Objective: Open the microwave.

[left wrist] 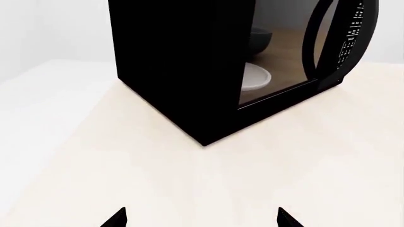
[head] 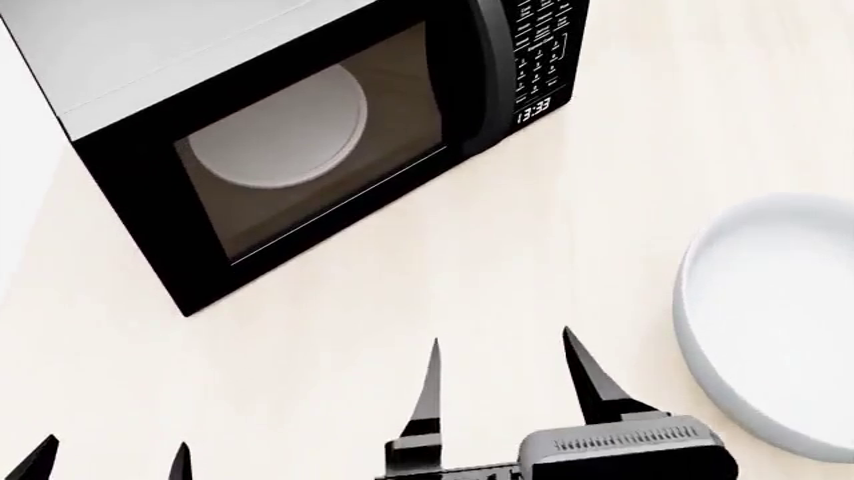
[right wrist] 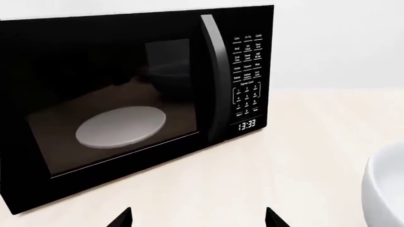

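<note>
since the microwave [head: 267, 150] sits on the pale table [head: 441, 290] with its door shut, ahead and to the left of the right gripper [head: 505, 368] and turned at an angle to the robot, the whole job is still to do. its vertical black handle [right wrist: 213, 75] runs between the glass window and the keypad [right wrist: 247, 75], with the clock display [right wrist: 247, 125] low on the panel.

the main risk, as i judge it, is a skewed approach: the right claw is spread with nothing between its fingers, and because the door face is angled, one fingertip could strike the glass or the keypad before the other gets behind the handle. a pull that is not along the door's swing could drag the whole box across the smooth table instead of opening it. the left gripper [head: 104, 462] shows only its two tips at the head view's lower edge, apart and holding nothing; it points at the microwave's blank side, so it is poorly placed to brace.

inside, a white round turntable [right wrist: 121, 126] lies flat on the cavity floor. a dark rounded shape shows in the glass in the left wrist view; it may be only a reflection. a white bowl [head: 774, 320] stands near the right arm, apparently empty, and a wide swing could knock it.
</note>
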You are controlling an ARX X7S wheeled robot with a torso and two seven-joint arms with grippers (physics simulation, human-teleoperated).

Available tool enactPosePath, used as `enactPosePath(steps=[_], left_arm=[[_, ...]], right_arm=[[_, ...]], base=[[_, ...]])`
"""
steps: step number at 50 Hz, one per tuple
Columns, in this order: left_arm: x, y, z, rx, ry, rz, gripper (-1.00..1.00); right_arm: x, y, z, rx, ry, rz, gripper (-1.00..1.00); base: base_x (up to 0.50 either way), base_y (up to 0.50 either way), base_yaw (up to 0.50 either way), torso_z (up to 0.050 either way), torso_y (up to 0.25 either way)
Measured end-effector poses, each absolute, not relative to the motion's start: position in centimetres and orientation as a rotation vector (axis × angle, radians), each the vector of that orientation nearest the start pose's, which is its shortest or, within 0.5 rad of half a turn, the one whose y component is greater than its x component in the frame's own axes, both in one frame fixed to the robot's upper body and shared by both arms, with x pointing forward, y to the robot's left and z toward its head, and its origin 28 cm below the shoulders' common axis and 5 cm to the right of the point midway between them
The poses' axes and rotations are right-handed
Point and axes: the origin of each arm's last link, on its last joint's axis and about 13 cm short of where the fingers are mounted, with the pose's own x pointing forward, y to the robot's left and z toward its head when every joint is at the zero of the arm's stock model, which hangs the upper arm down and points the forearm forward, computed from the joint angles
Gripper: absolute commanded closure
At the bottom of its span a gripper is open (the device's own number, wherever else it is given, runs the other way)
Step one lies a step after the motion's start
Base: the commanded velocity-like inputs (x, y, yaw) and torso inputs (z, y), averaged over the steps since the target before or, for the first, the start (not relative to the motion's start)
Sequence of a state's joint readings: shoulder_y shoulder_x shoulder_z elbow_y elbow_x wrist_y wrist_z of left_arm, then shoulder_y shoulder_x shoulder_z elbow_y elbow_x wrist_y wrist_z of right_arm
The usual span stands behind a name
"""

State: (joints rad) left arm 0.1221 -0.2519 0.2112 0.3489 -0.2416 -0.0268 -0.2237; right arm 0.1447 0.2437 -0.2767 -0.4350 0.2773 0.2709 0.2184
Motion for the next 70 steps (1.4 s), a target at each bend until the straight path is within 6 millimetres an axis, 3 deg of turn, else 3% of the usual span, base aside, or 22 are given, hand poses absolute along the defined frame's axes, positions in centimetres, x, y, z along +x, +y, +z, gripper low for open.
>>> enactPosePath(steps=[28,70], left_arm=[[18.0,20.7,5.7,-0.063,-0.132,-0.059,-1.00],[17.8,20.6,5.7,-0.065,-0.131,-0.064,-1.00]], right_arm=[[28.4,-7.9,15.1,-0.024,-0.206,0.169,-1.00],[34.9,-7.8,20.0,-0.091,-0.187,0.123,-1.00]], base=[[0.00,0.00,0.00,0.000,0.000],[0.00,0.00,0.00,0.000,0.000]])
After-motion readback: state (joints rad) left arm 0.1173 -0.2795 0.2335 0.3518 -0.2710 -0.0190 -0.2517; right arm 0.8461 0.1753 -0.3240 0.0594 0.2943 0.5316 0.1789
